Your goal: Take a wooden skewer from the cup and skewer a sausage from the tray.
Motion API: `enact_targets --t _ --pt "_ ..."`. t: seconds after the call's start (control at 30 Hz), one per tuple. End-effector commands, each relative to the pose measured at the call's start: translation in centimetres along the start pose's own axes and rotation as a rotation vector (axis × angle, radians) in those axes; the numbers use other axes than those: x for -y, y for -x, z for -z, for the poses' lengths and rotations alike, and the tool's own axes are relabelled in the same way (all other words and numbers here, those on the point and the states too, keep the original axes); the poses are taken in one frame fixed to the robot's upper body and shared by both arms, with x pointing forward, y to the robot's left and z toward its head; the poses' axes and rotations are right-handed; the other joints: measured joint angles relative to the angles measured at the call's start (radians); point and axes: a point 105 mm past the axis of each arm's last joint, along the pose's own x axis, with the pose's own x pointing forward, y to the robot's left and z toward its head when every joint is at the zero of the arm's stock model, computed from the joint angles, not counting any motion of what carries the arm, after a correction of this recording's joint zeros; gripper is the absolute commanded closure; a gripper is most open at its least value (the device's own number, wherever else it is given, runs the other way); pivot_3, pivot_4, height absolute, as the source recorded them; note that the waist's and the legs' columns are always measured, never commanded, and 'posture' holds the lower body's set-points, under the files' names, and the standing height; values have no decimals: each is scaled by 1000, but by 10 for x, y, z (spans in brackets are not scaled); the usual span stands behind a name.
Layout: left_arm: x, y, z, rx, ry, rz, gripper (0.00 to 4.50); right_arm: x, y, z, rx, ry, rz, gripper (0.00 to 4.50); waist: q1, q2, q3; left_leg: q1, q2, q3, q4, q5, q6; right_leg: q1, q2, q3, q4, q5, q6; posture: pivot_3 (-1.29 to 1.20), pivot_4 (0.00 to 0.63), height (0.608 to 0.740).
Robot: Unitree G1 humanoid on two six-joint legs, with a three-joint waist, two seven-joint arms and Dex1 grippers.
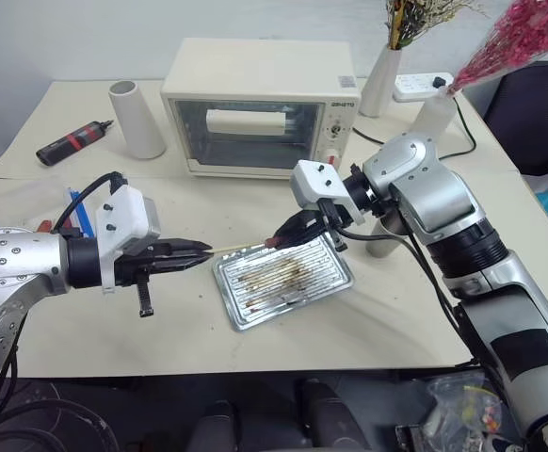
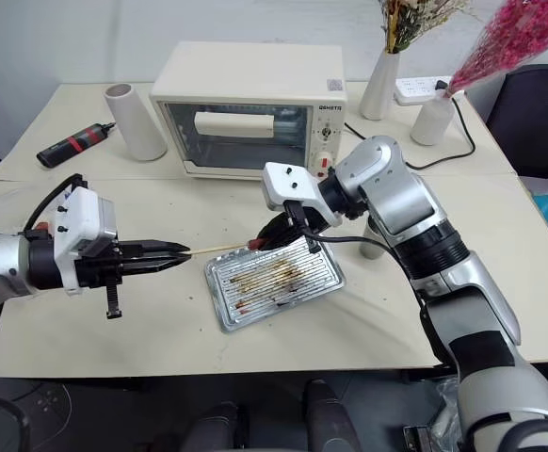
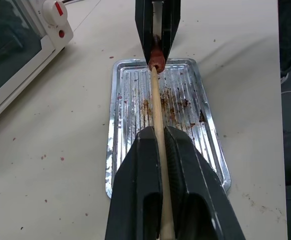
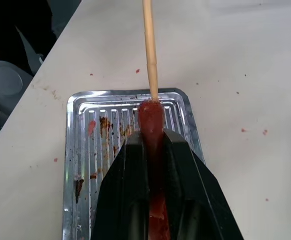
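Observation:
My left gripper (image 1: 203,252) is shut on the wooden skewer (image 1: 241,247), a thin pale stick held nearly level and pointing right. Its tip meets the end of the red-brown sausage (image 1: 272,242), which my right gripper (image 1: 288,231) is shut on above the tray. In the left wrist view the skewer (image 3: 156,110) runs straight out to the sausage (image 3: 156,59). In the right wrist view the sausage (image 4: 150,125) lies between the fingers with the skewer (image 4: 149,45) at its end. The greasy silver tray (image 1: 246,315) lies below. The grey cup (image 1: 379,240) stands partly hidden behind my right arm.
A cream toaster oven (image 1: 260,104) stands behind the tray. A white cylinder (image 1: 137,118) and a black and red tool (image 1: 74,141) are at the back left. A clear plastic box (image 1: 20,202) sits at the left edge. White vases (image 1: 379,80) and a power strip (image 1: 420,85) are at the back right.

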Motion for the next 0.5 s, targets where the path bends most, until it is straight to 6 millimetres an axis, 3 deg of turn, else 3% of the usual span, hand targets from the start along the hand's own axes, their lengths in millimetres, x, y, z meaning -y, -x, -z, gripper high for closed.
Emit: enact_targets --t 0.03,0.5 --pt "-4 4 -5 2 -37 -25 4500 0 11 -17 35 55 16 4391 0 0 0 0 0 0 0 0 0 0 0 0 0 0 0 0 150 740" --pt "-5 -9 -11 31 -48 11 4500 -2 2 -37 84 94 -8 4391 0 0 0 0 0 0 0 0 0 0 0 0 0 0 0 0 150 740"
